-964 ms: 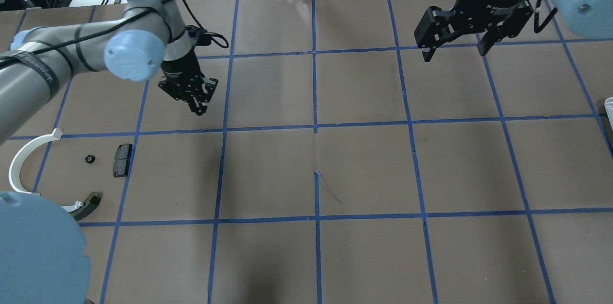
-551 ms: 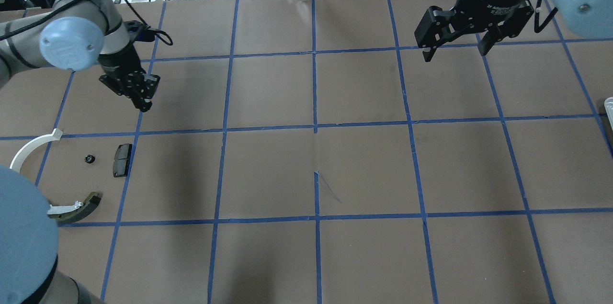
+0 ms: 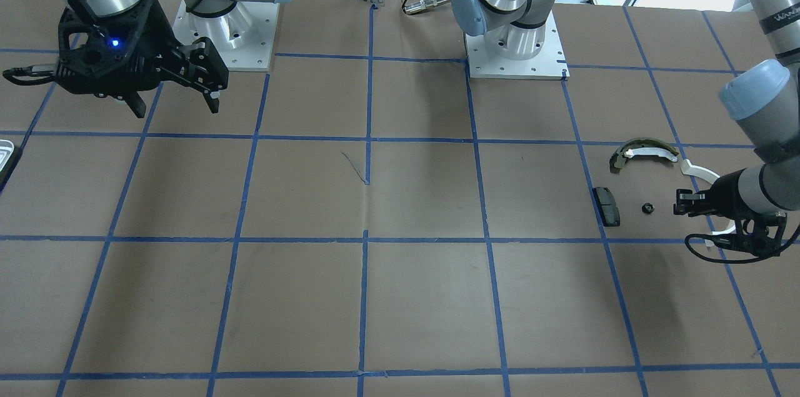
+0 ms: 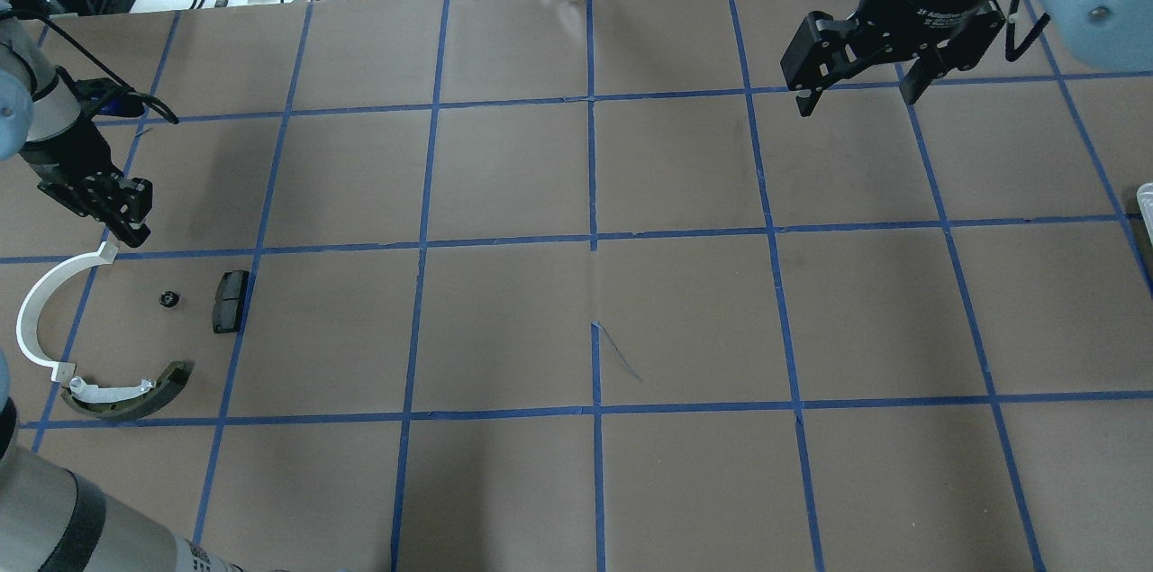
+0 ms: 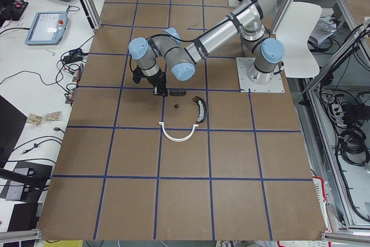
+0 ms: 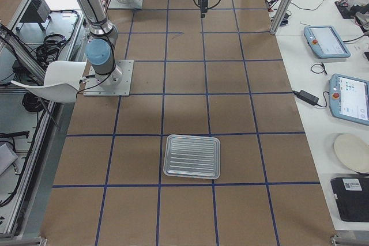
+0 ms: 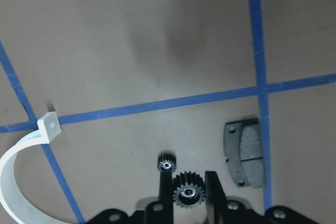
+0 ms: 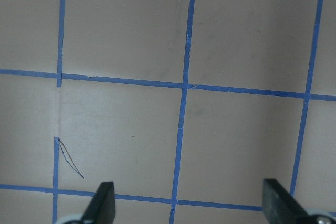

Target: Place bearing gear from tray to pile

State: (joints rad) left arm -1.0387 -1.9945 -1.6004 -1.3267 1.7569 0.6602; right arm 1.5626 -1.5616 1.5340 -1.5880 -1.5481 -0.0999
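Bearing gear point(image 7: 189, 195) is held tight between the two fingers point(image 7: 214, 190) of the left gripper point(image 4: 133, 234). The pile point(image 4: 167, 299) is spread out on the worktop point(image 4: 504, 329) close to this gripper. A small black gear point(image 7: 166, 164) is seen just past the fingertips, a dark pad point(image 7: 244, 153) a little to one side, and a white arc point(image 4: 25, 315) to the other side. A curved brake shoe point(image 4: 135, 403) is laid further off, past the arc. The fingers point(image 8: 102, 205) of the right gripper point(image 4: 854, 102) are spread wide apart. The tray point(image 6: 192, 156) is set well away from both grippers.
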